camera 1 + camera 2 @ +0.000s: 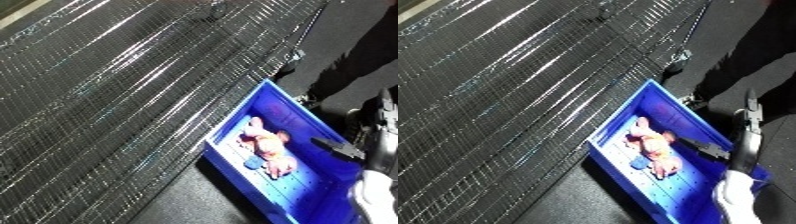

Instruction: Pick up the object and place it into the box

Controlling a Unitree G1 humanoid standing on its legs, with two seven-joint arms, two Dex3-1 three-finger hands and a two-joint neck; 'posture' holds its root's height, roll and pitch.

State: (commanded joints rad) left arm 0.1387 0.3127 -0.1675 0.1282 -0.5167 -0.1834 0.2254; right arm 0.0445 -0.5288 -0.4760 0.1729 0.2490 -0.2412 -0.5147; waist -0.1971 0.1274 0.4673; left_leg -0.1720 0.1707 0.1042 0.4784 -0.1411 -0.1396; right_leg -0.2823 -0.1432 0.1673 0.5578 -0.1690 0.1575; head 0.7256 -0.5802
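Right hand (pixel 338 146) sits over the near-right rim of the blue bin (pixel 266 92), dark fingers look straight and holding nothing, though it's small and half cut off; left hand not visible. Pink object (pixel 271 146) already lies on the bin floor just left of and below the hand, a small blue piece (pixel 252 163) touching it, so placing looks done and next is probably pulling the arm clear. White-silver forearm (pixel 740 192) enters from the lower right edge, angled up over the bin.
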